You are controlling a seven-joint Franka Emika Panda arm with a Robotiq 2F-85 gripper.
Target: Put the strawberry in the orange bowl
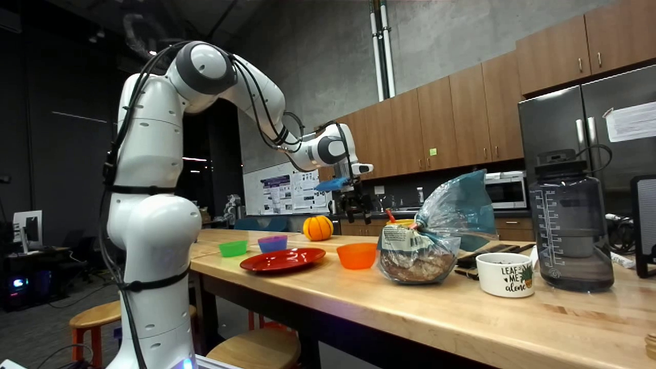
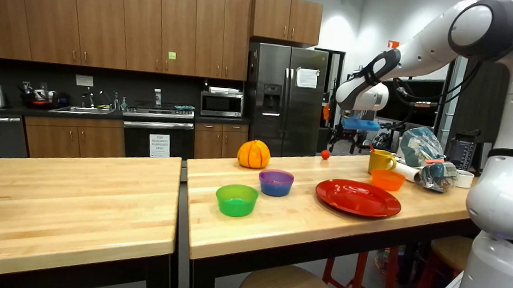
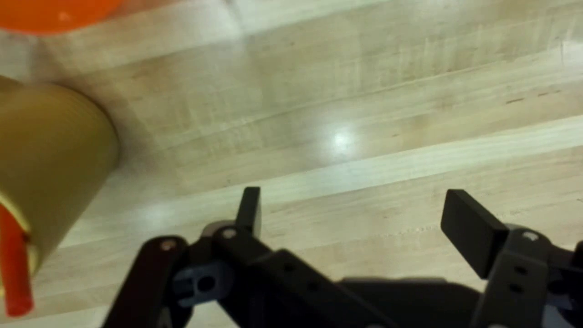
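A small red thing, seemingly the strawberry (image 2: 325,154), lies at the table's far edge in an exterior view. It does not show in the wrist view or the remaining exterior view. The orange bowl (image 1: 357,256) stands upright on the table between the red plate and a bagged loaf; it also shows in an exterior view (image 2: 387,180) and at the wrist view's upper left corner (image 3: 54,16). My gripper (image 3: 353,205) is open and empty above the table, fingers apart over bare wood. In both exterior views it hangs above table height (image 1: 360,216) (image 2: 343,144), near the strawberry in one picture.
A yellow mug (image 3: 54,136) with a red handle-like stick (image 3: 16,264) stands left of my fingers in the wrist view. A red plate (image 2: 357,198), purple bowl (image 2: 276,183), green bowl (image 2: 236,200), orange pumpkin (image 2: 253,154), bagged loaf (image 1: 417,256), white cup (image 1: 505,277) and bottle (image 1: 571,230) stand around.
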